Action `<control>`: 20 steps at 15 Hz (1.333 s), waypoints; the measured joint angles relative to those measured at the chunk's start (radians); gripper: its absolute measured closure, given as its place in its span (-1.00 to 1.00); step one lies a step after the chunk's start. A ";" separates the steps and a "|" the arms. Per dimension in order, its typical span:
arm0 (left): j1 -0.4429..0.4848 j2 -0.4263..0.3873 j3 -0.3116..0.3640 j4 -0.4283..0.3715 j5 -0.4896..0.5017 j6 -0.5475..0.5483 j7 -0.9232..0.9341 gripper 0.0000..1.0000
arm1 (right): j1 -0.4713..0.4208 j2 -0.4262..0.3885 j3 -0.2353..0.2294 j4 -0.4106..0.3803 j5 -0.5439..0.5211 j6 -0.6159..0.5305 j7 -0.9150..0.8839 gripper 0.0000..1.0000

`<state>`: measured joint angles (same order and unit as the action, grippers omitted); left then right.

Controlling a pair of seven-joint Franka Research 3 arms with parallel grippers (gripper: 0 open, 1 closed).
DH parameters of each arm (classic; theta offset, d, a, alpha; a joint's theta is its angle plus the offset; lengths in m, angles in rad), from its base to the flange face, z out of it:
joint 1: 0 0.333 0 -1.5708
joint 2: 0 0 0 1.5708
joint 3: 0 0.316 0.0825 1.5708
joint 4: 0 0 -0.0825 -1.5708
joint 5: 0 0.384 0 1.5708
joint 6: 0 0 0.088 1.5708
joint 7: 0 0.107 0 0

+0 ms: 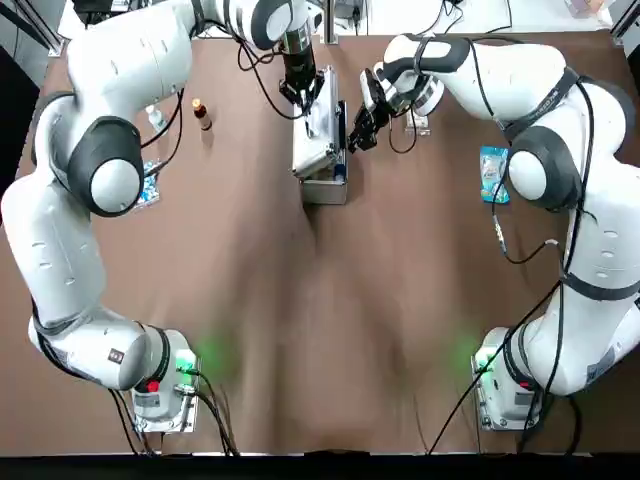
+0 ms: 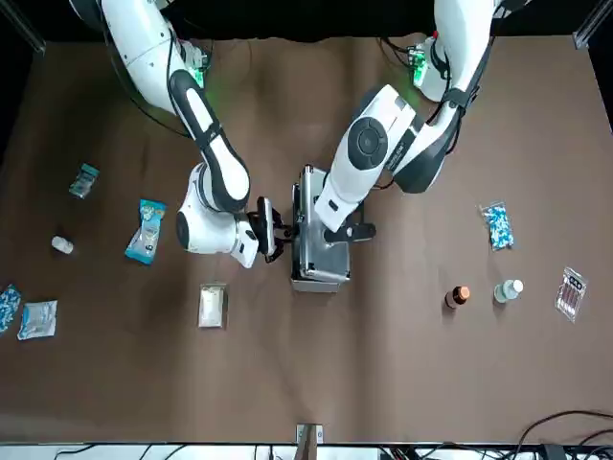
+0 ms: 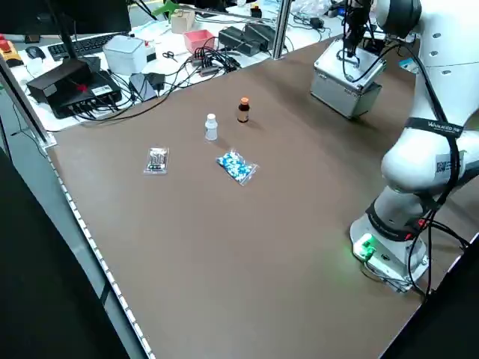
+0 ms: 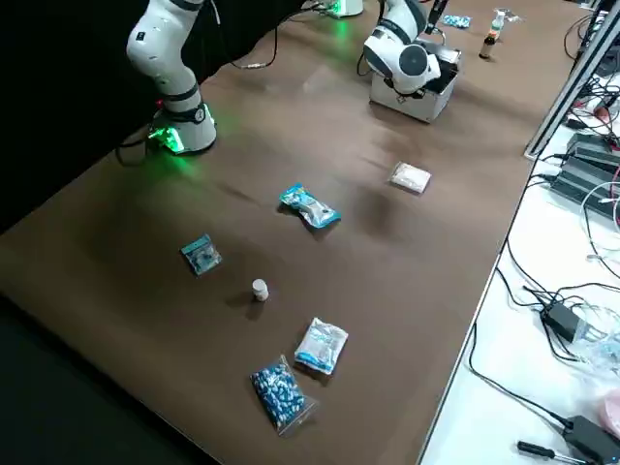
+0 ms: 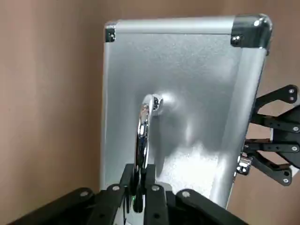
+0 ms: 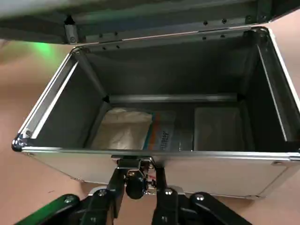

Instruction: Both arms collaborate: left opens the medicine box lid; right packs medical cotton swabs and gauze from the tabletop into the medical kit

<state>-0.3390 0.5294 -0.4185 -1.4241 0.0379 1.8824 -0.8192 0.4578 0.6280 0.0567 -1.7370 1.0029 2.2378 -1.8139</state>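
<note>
The silver medicine box (image 1: 318,160) stands at the table's far middle with its lid (image 5: 178,84) partly raised. My left gripper (image 5: 139,190) is shut on the lid's chrome handle (image 5: 143,136) and holds it up. My right gripper (image 6: 138,187) hovers open at the box's front rim, beside the latch, with nothing held. Two flat packets lie on the box floor, a pale one with a printed label (image 6: 124,129) and a white one (image 6: 218,129). A white gauze packet (image 2: 212,305) lies on the table by the right arm. I cannot tell which packet holds the cotton swabs.
A blue and white packet (image 1: 492,172) lies on the right side, with several more packets and a small white bottle (image 2: 62,245) farther out. On the left side are a brown bottle (image 1: 202,113), a white bottle (image 2: 508,289), a capsule packet (image 2: 496,226) and a clear packet (image 2: 572,292).
</note>
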 joint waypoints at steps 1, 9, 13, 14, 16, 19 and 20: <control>0.008 -0.006 0.000 0.000 0.000 -0.018 0.013 0.74 | 0.000 0.000 0.000 0.000 0.000 0.000 -0.004 0.37; 0.055 -0.021 -0.004 -0.001 0.000 -0.095 0.060 0.74 | 0.000 0.001 -0.002 0.000 0.004 0.000 -0.019 0.38; 0.076 -0.021 -0.007 -0.005 -0.004 -0.113 0.084 0.74 | 0.000 0.002 -0.002 0.000 0.005 0.000 -0.020 0.38; 0.078 -0.021 -0.008 -0.005 -0.005 -0.113 0.086 0.74 | 0.000 0.002 -0.002 0.000 0.005 0.000 -0.021 0.38; 0.082 -0.021 -0.009 -0.006 -0.007 -0.114 0.093 0.74 | 0.000 0.002 -0.003 0.000 0.006 0.000 -0.021 0.38; 0.090 -0.022 -0.012 -0.008 -0.011 -0.116 0.107 0.74 | 0.000 0.002 -0.003 0.000 0.007 0.000 -0.021 0.38; 0.096 -0.022 -0.014 -0.010 -0.016 -0.116 0.111 0.74 | 0.000 0.002 -0.002 0.000 0.007 0.000 -0.021 0.38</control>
<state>-0.2434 0.5076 -0.4323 -1.4338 0.0224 1.7659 -0.7081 0.4574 0.6300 0.0542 -1.7366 1.0098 2.2380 -1.8353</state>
